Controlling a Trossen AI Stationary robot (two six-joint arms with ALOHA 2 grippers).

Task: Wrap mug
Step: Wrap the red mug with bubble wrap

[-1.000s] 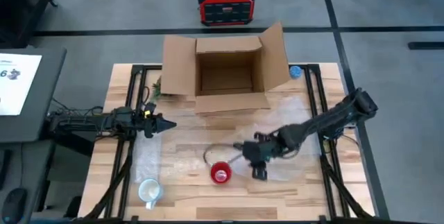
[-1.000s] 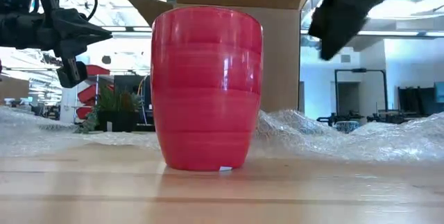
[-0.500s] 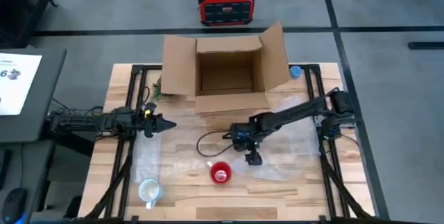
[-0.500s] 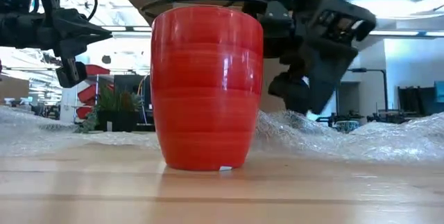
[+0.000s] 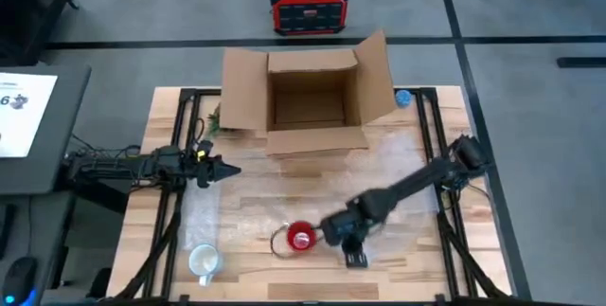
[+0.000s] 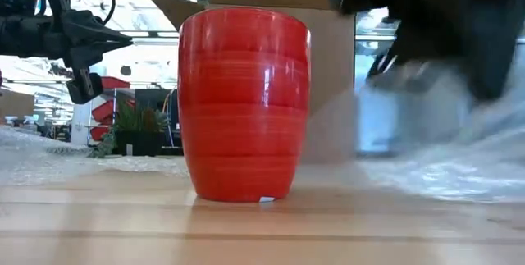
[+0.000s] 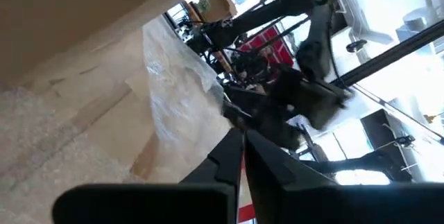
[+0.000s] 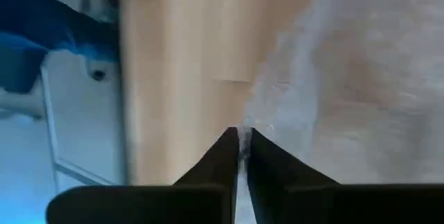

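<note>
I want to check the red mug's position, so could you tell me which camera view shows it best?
The low view shows the red mug best: upright, close up, filling the middle of the picture. The high view shows only its rim from above, beside the right gripper. Neither wrist view shows it.

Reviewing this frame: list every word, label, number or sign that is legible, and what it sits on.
"6": a single large character on the white sheet lying on the side table beyond the table's left edge in the high view; the rest of its print is too small to read.
Red and black unit on the floor: its lit display is too small to read.
Red mug, cardboard box, white mug: no text visible.
</note>
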